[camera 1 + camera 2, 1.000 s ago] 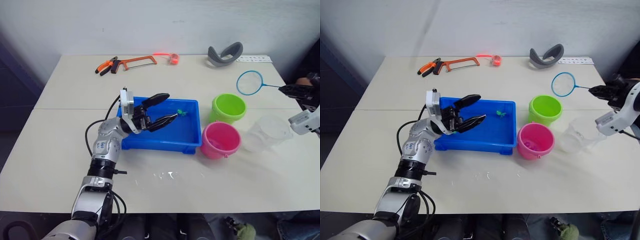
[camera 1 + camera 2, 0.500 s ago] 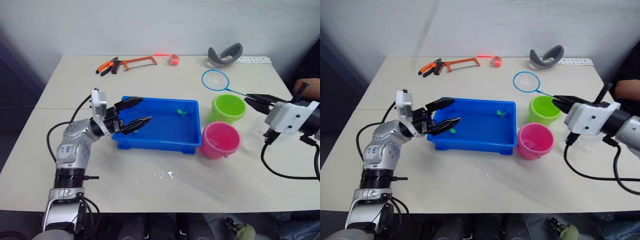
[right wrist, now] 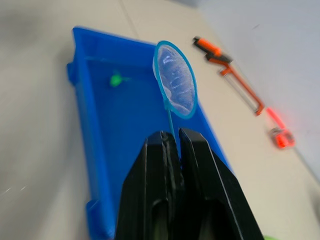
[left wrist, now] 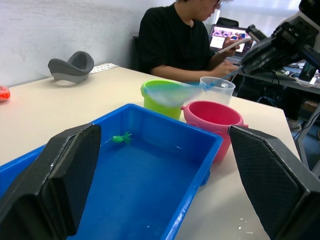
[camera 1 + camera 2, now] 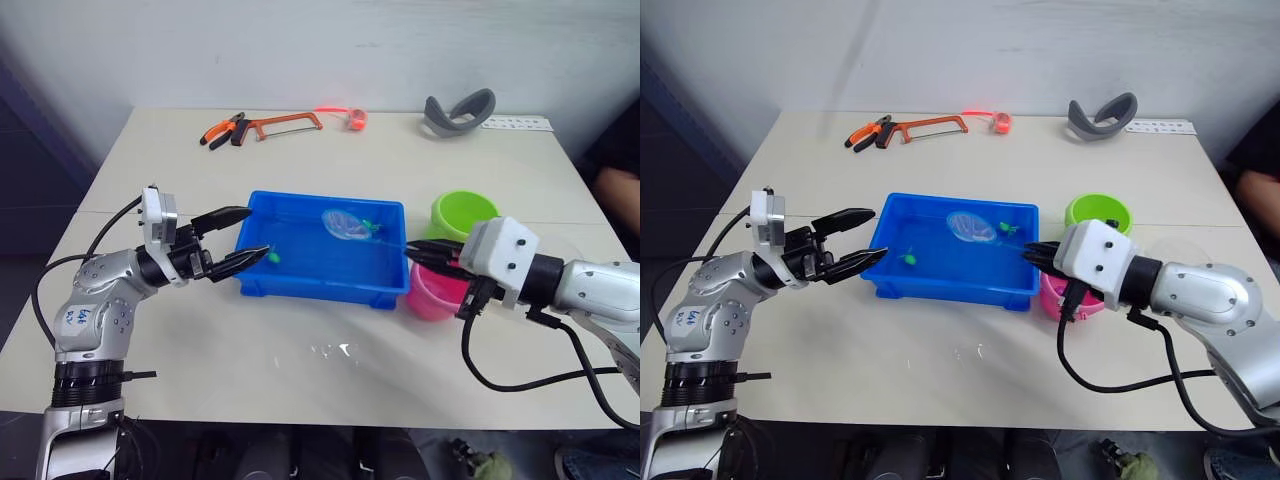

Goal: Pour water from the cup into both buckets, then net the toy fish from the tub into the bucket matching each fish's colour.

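Right end effector (image 3: 172,145): clenched on thin-handled blue-rimmed mesh net (image 5: 345,224).
Advice: hoop to be lowered beneath small green plastic fish (image 5: 369,226).

glossy blue plastic tub (image 5: 330,285), fine sheer mesh in the net (image 3: 175,80), matt smooth cream table (image 5: 300,370)

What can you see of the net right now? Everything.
The net is a small round hoop with a light blue rim and fine pale see-through mesh, on a thin handle. The right gripper is shut on the handle's end. The hoop hangs over the far part of the blue tub, near a green fish.
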Tool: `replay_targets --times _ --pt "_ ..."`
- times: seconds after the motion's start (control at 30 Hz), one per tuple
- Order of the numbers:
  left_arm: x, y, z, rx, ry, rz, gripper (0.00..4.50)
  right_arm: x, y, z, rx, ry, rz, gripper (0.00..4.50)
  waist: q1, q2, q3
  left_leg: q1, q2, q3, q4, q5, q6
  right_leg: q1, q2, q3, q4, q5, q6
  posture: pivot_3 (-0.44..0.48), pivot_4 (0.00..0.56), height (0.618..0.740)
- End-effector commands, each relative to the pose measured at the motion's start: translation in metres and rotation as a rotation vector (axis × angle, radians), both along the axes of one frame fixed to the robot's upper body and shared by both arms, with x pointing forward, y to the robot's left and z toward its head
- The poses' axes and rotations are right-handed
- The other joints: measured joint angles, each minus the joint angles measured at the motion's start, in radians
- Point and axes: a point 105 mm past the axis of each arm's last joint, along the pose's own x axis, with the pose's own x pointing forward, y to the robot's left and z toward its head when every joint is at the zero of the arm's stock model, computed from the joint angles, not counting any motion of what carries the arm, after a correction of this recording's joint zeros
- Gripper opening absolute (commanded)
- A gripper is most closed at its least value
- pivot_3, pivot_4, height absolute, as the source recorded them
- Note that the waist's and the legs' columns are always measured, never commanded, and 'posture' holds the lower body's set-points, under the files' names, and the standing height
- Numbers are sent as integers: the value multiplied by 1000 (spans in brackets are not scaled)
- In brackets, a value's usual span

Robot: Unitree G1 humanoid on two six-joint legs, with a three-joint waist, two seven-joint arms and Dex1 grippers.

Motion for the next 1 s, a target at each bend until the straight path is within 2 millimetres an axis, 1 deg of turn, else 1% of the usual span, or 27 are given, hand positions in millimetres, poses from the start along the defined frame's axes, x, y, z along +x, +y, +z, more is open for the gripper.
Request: replay_targets --times 0.03,0.17,0.3,0.47,0.63,0.87,0.93,1.0 --pt "-8 4 15 4 -63 -4 4413 7 5 -10 -65 31 -7 0 -1 0 0 0 0 0 0 0 0 0 0 0 0 0 0 0 150 740" --pt "-10 5 15 13 -63 1 4413 20 5 -29 -141 115 -48 0 -2 0 0 0 0 0 0 0 0 -1 0 0 0 0 0 0 150 740" --pt "-11 5 15 18 -68 5 4413 30 11 -40 -188 146 -56 0 -2 0 0 -1 0 0 0 0 0 -1 0 0 0 0 0 0 150 740" --pt "-12 4 15 17 -76 7 4413 46 13 -43 -238 101 -90 0 -3 0 0 -1 0 1 0 0 0 -2 0 0 0 0 0 0 150 740" --pt "-12 2 16 14 -83 9 4413 64 9 -42 -247 58 -174 0 -2 0 0 -1 0 1 -1 0 0 -2 0 0 -1 0 0 0 150 740" --pt "-12 0 17 8 -87 7 4413 72 10 -45 -233 98 -195 0 -8 0 0 -1 0 1 -1 0 -1 -2 1 0 0 0 0 0 150 740" --pt "-12 -1 18 7 -88 5 4413 73 11 -44 -230 95 -192 0 -9 0 0 -1 0 1 -1 0 0 -2 1 0 0 0 0 0 150 740" --pt "-11 -1 18 7 -89 5 4413 74 12 -44 -260 58 -182 0 -9 0 0 -1 0 1 -1 0 -1 -2 1 0 0 0 0 0 150 740"
